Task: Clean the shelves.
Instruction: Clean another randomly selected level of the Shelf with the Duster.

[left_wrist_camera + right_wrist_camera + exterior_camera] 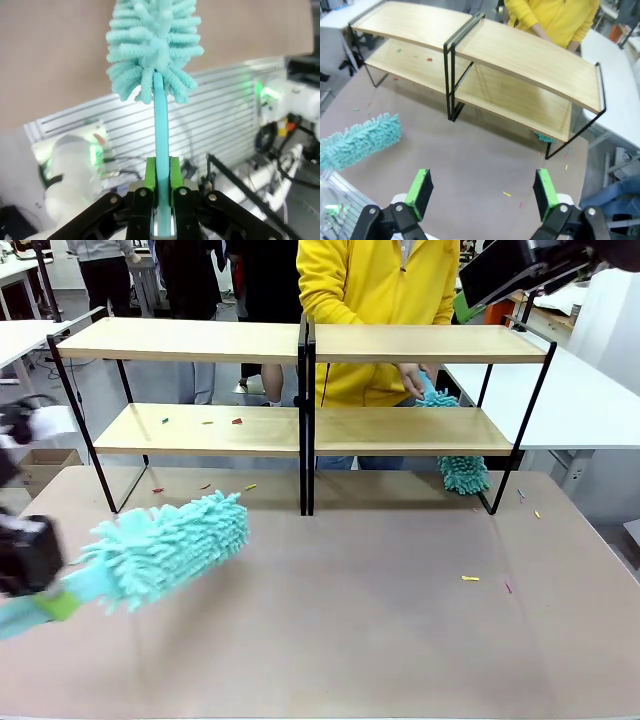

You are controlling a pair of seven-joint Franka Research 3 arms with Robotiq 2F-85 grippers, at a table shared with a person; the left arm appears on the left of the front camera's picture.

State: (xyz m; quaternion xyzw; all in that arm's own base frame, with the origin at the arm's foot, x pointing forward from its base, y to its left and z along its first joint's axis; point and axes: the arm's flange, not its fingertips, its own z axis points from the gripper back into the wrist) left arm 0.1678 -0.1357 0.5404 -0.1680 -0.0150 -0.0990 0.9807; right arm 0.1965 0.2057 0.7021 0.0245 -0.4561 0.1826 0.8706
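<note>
The shelves [300, 345] stand across the far half of the table as two joined racks of light wood on black frames; in the right wrist view the shelves [520, 55] lie across the upper half. My left gripper [55, 602] at the left edge is shut on the handle of a teal fluffy duster [165, 545], whose head hovers over the table in front of the left rack. In the left wrist view the green pads [149, 182] clamp that handle below the duster head [152, 50]. My right gripper [482, 195] hangs open, high above the table. A person in yellow holds a second teal duster [462, 472] behind the right rack.
Small coloured scraps lie on the lower left board [237, 421], under that rack [205, 486] and on the brown table [469, 579]. The right arm's dark wrist [520, 270] hangs at the top right. White tables [590, 400] flank the scene.
</note>
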